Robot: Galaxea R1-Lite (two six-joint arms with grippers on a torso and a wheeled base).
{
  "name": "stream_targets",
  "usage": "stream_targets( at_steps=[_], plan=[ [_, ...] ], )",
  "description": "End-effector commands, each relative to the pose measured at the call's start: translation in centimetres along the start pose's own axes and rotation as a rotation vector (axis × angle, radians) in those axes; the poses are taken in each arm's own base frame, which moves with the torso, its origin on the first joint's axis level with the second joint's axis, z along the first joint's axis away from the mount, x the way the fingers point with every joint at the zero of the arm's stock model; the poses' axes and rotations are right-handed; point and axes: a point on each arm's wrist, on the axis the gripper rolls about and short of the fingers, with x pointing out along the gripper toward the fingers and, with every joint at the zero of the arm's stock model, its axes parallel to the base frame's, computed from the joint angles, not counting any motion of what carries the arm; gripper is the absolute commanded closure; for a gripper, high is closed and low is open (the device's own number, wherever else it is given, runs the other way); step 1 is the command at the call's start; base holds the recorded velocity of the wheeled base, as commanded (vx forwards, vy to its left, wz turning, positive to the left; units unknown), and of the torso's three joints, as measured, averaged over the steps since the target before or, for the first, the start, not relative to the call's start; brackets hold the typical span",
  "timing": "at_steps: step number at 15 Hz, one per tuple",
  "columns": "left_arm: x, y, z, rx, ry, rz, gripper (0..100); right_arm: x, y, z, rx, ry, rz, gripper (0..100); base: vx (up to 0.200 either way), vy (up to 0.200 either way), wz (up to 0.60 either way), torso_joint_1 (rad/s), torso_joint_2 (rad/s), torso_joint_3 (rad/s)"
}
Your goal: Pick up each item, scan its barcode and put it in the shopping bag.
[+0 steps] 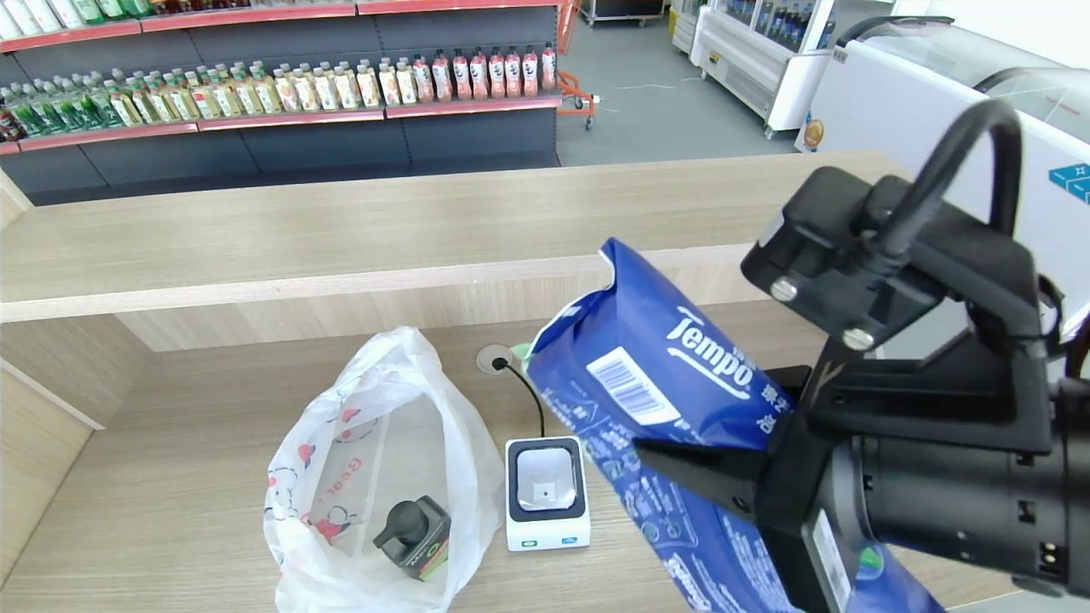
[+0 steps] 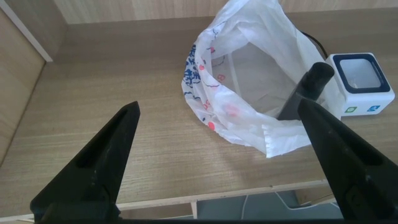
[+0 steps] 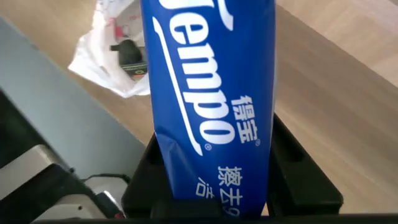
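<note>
My right gripper [image 1: 749, 472] is shut on a long blue tissue pack [image 1: 656, 383], held tilted above the counter to the right of the white barcode scanner [image 1: 547, 492]. The pack's barcode label [image 1: 632, 385] faces up toward the head camera. In the right wrist view the blue pack [image 3: 211, 93] runs out between the fingers [image 3: 149, 168]. The white plastic shopping bag [image 1: 383, 477] lies open left of the scanner with a small black-topped item [image 1: 413, 535] inside. My left gripper [image 2: 217, 168] hangs open above the counter near the bag [image 2: 249, 87].
The scanner's black cable [image 1: 528, 392] runs to a grommet hole [image 1: 494, 359] in the wooden counter [image 1: 170, 477]. A raised wooden ledge [image 1: 341, 238] borders the back and a side wall the left. Shelves of bottles [image 1: 281, 85] stand beyond.
</note>
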Motion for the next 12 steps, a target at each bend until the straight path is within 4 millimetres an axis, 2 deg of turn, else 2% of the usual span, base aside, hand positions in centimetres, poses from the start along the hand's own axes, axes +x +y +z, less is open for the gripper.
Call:
stream_targets(
  at_steps=[1, 2, 6, 8, 12],
  plan=[
    [0.0, 0.0, 0.0, 0.000, 0.000, 0.000, 0, -0.7, -0.7, 0.0, 0.011, -0.025, 0.074, 100, 0.000, 0.000, 0.00, 0.000, 0.00, 0.000],
    [0.0, 0.0, 0.0, 0.000, 0.000, -0.001, 0, -1.0, -1.1, -0.1, -0.031, -0.035, 0.139, 100, 0.000, 0.000, 0.00, 0.000, 0.00, 0.000],
    [0.0, 0.0, 0.0, 0.000, 0.000, 0.000, 0, -2.9, -3.3, -0.2, -0.175, -0.015, 0.068, 100, 0.000, 0.000, 0.00, 0.000, 0.00, 0.000],
    [0.0, 0.0, 0.0, 0.000, 0.000, 0.000, 0, -4.1, -4.6, -1.0, -0.163, 0.045, 0.034, 100, 0.000, 0.000, 0.00, 0.000, 0.00, 0.000],
    [0.0, 0.0, 0.0, 0.000, 0.000, -0.001, 0, -5.7, -8.3, -0.7, -0.021, 0.034, -0.148, 100, 0.000, 0.000, 0.00, 0.000, 0.00, 0.000]
  ],
)
